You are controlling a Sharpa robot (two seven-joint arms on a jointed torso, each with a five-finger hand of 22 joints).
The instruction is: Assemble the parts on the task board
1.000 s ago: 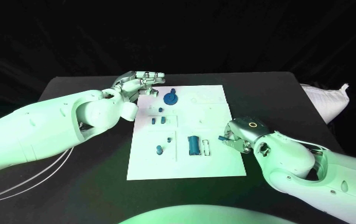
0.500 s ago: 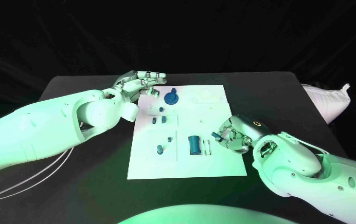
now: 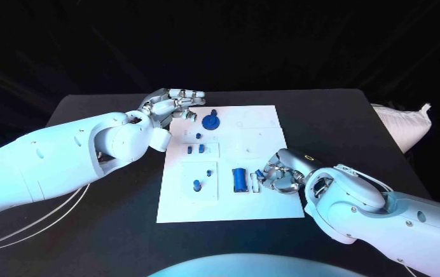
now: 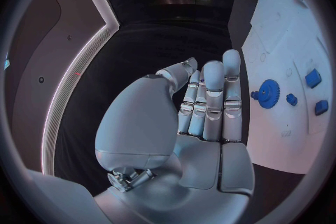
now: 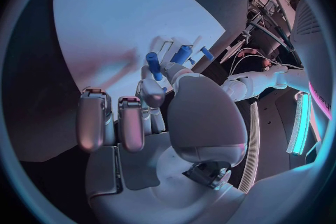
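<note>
White board [image 3: 261, 138] on a black table [image 3: 101, 226]; blue parts on the board, among them a gear [image 3: 212, 122] and a cylinder [image 3: 239, 179]; silver hands on white arms

No text, label, brand, number or sign can be read anywhere in these pictures. The white task board [image 3: 247, 162] carries faint outlines, but no letters or figures can be made out on it. The blue parts [image 3: 212, 122] on it bear no readable marking either.
</note>
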